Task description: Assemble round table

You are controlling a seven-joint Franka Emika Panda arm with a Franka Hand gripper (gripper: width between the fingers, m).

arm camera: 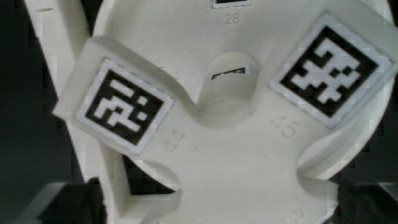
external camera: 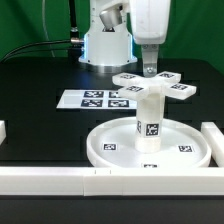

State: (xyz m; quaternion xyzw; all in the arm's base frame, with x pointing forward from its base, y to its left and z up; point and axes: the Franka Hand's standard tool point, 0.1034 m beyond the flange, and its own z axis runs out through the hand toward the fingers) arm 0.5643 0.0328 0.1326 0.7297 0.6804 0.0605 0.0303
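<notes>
Gripper: the gripper [external camera: 148, 70] is seen in the exterior view pointing straight down, with its tips at the far arm of the cross-shaped piece [external camera: 158, 88].
Jaw state: it is open. The fingers merge into one grey shape in the exterior view, but they are seen wide apart in the wrist view.
Cross-shaped piece: it is carried flat on top of the post [external camera: 148, 118], and tags are shown on its arms.
Post: it is stood upright on the centre of the disc [external camera: 108, 150], with two tags on its side.
Disc: it is laid flat on the black table [external camera: 40, 70], near the front bar [external camera: 45, 181].
Wrist view only: the cross-shaped piece [arm camera: 222, 110] fills the frame. Two of its tags and part of the post below are shown close up.
Exterior view only: the whole stack is shown, as is the marker board [external camera: 95, 98], which lies beside the disc toward the exterior view's left. A further bar [external camera: 214, 140] is seen at the exterior view's right.
</notes>
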